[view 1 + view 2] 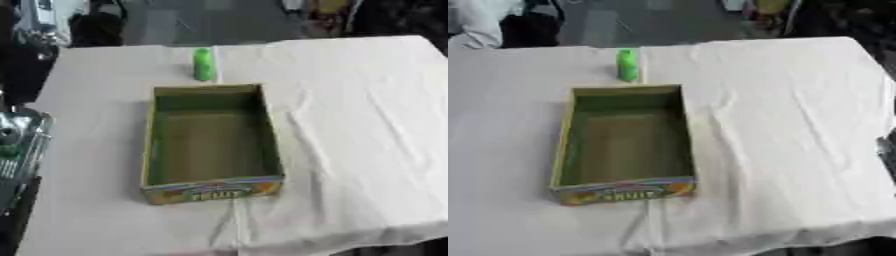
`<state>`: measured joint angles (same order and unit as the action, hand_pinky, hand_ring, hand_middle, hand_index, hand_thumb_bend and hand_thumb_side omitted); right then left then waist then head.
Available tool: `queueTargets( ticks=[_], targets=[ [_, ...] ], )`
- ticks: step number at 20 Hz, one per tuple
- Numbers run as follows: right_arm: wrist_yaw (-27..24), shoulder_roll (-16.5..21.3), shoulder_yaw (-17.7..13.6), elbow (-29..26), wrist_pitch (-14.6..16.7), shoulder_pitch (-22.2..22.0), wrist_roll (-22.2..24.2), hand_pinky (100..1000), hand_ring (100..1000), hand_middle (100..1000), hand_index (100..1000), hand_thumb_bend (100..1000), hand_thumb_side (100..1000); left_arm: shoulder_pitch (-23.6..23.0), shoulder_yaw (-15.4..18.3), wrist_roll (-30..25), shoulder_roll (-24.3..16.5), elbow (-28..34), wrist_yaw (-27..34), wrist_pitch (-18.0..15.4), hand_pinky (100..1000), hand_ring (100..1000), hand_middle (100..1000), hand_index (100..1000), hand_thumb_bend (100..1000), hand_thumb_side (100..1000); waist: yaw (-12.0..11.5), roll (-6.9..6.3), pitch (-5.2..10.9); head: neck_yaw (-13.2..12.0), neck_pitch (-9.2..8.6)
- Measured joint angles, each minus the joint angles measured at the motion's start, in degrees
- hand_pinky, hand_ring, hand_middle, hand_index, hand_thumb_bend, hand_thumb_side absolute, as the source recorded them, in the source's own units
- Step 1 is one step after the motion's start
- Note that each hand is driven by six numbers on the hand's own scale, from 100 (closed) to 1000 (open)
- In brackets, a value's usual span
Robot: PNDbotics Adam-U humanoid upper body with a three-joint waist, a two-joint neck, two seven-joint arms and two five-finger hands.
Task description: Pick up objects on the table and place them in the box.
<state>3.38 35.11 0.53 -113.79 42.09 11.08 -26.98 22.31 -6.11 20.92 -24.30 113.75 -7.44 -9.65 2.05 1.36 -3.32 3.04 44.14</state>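
An open cardboard box [150, 150], with a green inside and a colourful printed front, stands in the middle of the white-clothed table [359, 125]. Nothing shows inside it. A small green upright object [203, 63] stands just behind the box's far wall, apart from it. A silver and black part of my left arm or hand [19, 142] shows at the left edge, level with the box and well apart from it. A dark sliver at the right edge may be my right hand [888, 150], far from both things.
The cloth is wrinkled to the right of the box [798, 130]. The table's front edge runs along the bottom. Dark objects and a person's white sleeve [474, 22] lie beyond the far edge.
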Motion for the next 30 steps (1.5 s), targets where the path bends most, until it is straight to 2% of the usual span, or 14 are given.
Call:
queueTargets(
  ticks=[2, 5, 7, 10, 13, 17, 22, 23, 24, 25, 30],
  targets=[
    [-1.4, 0.0, -0.3, 0.0, 0.1, 0.1, 0.6, 622, 733, 809, 929, 100, 656, -0.1, 0.0, -1.1, -0.3, 0.0, -0.4, 0.2, 721, 637, 820, 819, 494, 615, 0.2, -0.01, -0.07, 0.0, 0.0],
    [-3.3, -0.4, -0.6, -0.1, -0.1, 0.2, 1.4, 613, 726, 805, 929, 100, 662, -0.2, 0.3, -2.9, -0.4, 0.0, -1.0, 0.4, 752, 665, 845, 842, 460, 739, 0.3, -0.01, -0.07, 0.0, 0.0],
    [-4.3, -0.5, -0.7, -0.1, -0.2, 0.2, 2.0, 610, 724, 804, 929, 100, 660, -0.3, 0.5, -3.9, -0.4, 0.0, -1.5, 0.5, 780, 698, 870, 864, 466, 756, 0.3, -0.01, -0.07, 0.0, 0.0],
    [-5.3, -0.5, -0.9, -0.1, -0.4, 0.2, 2.8, 608, 723, 803, 928, 100, 658, -0.3, 0.8, -5.6, -0.4, 0.0, -2.6, 0.6, 788, 726, 888, 882, 489, 730, 0.3, 0.0, -0.07, 0.0, 0.0],
    [-5.8, -0.5, -1.2, -0.1, -0.5, 0.1, 3.3, 600, 717, 798, 927, 100, 659, -0.5, 1.0, -7.3, -0.6, 0.0, -3.7, 1.1, 742, 701, 880, 888, 516, 679, 1.4, -0.02, -0.06, -0.1, 0.0],
    [-6.9, -0.4, -1.7, -0.1, -1.0, 0.1, 3.8, 597, 714, 795, 928, 100, 660, 0.3, 1.0, -10.3, -4.9, -1.9, -4.6, 2.4, 747, 695, 869, 886, 563, 666, 2.0, -1.04, 0.69, -0.6, 0.0],
    [-8.4, -0.4, -1.7, -0.1, -1.8, 0.2, 4.7, 594, 711, 794, 928, 100, 661, 6.2, -1.9, -15.3, -15.0, -10.7, -5.1, 1.5, 726, 691, 864, 893, 600, 653, 3.1, -1.87, 1.53, -1.3, 0.0],
    [-8.7, -0.4, -1.6, -0.1, -2.0, 0.4, 4.9, 592, 710, 793, 928, 100, 662, 7.9, -2.7, -16.5, -16.7, -13.2, -5.4, 0.9, 694, 681, 861, 896, 606, 655, 3.4, -2.04, 1.63, -1.6, 0.0],
    [-9.0, -0.4, -1.4, -0.1, -2.1, 0.5, 5.1, 593, 710, 793, 928, 100, 664, 9.5, -3.6, -17.8, -18.1, -15.9, -5.5, 0.1, 697, 683, 857, 896, 480, 510, 3.6, -2.21, 1.68, -1.8, 0.0],
    [-9.3, -0.4, -1.4, -0.1, -2.2, 0.6, 5.4, 590, 708, 792, 928, 100, 663, 11.0, -4.3, -19.0, -19.2, -18.6, -5.5, -0.7, 689, 677, 861, 901, 609, 660, 3.7, -2.29, 1.68, -2.1, 0.0],
    [-10.7, -0.4, -0.5, -0.1, -2.6, 2.0, 7.2, 586, 703, 791, 927, 100, 666, 18.0, -7.3, -25.8, -20.6, -33.5, -6.7, -5.1, 713, 686, 862, 910, 653, 647, 5.2, -2.4, 1.61, -3.5, 0.0]
  ],
)
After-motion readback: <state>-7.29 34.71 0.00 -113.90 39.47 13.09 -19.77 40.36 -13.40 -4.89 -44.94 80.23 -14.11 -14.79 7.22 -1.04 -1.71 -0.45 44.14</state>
